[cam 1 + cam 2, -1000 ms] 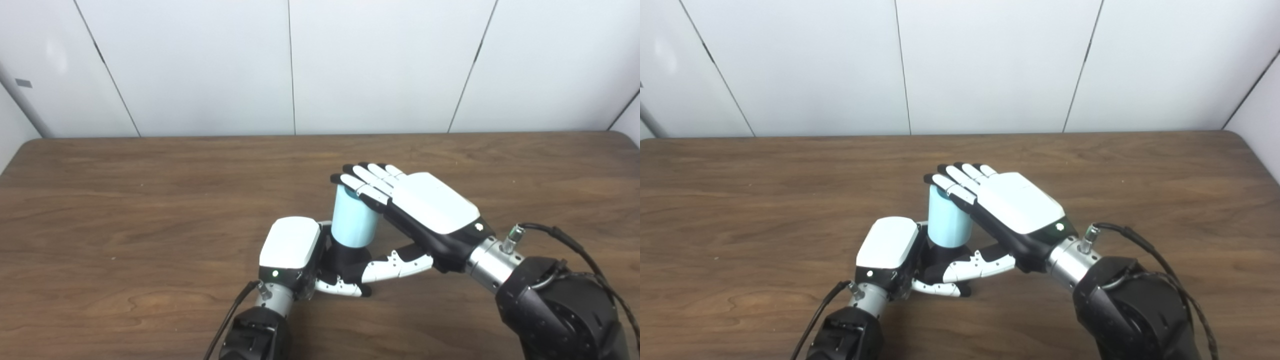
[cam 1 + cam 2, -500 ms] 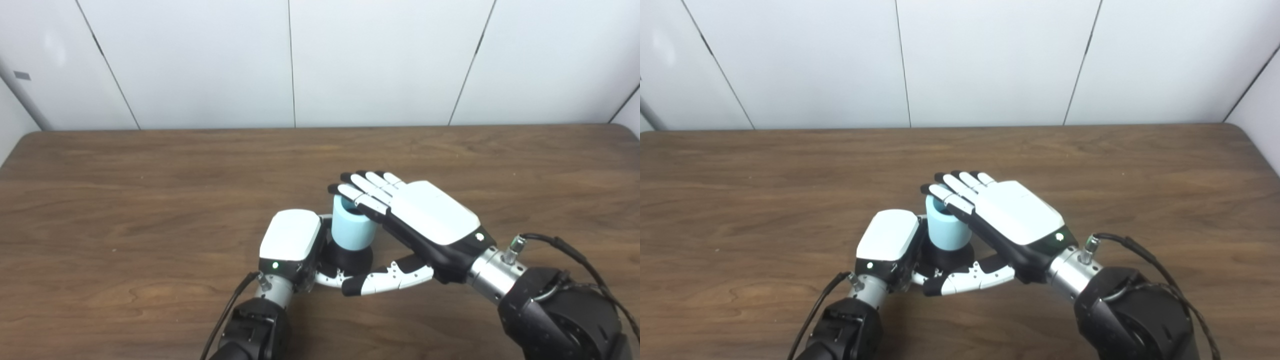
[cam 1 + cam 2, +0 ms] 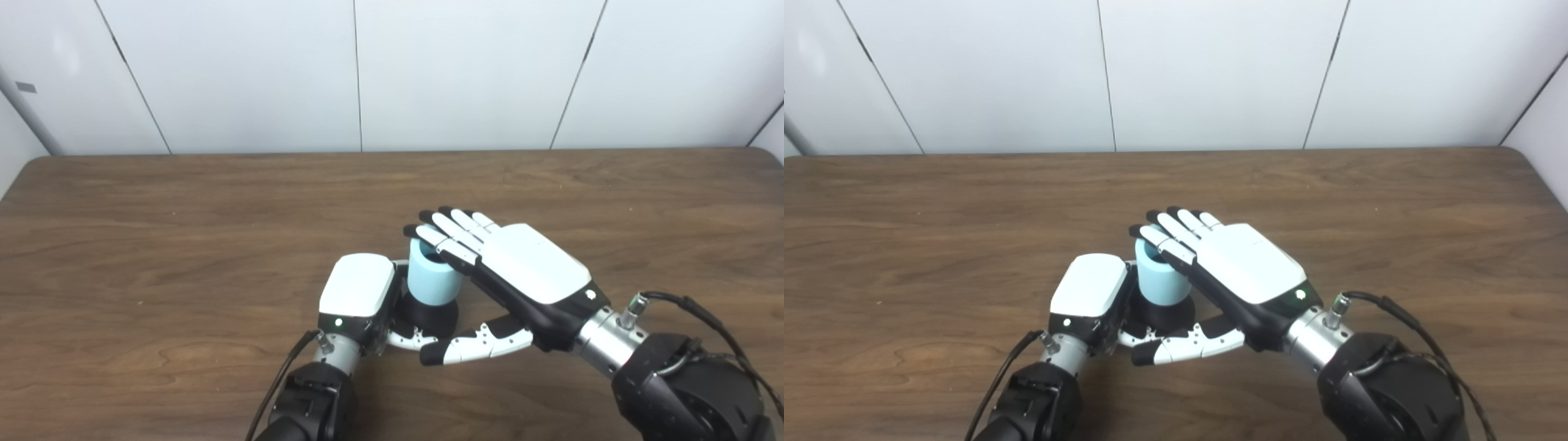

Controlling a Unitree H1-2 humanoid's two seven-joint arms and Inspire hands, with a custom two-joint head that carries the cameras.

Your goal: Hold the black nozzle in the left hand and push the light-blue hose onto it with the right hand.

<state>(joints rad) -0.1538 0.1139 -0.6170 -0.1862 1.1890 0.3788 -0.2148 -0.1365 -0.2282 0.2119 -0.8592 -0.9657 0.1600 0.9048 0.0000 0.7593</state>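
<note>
The black nozzle (image 3: 432, 316) stands upright on the table, with my left hand (image 3: 358, 294) shut around it from the left. The light-blue hose (image 3: 432, 280), a short wide tube, sits upright on top of the nozzle with its open end up. My right hand (image 3: 520, 269) lies flat and open over it, its fingertips (image 3: 429, 234) resting on the hose's top rim. The right thumb (image 3: 474, 346) stretches out below, in front of the nozzle's base. The lower part of the nozzle is hidden by both hands.
The wooden table (image 3: 184, 233) spreads wide to the left, right and behind the hands. A white panelled wall (image 3: 367, 73) rises along its far edge. A black cable (image 3: 686, 301) loops from the right wrist.
The right hand has pressed down and the hose now sits lower on the nozzle, with less of the black neck showing. The right thumb moved nearer to me. The camera tilted slightly.
</note>
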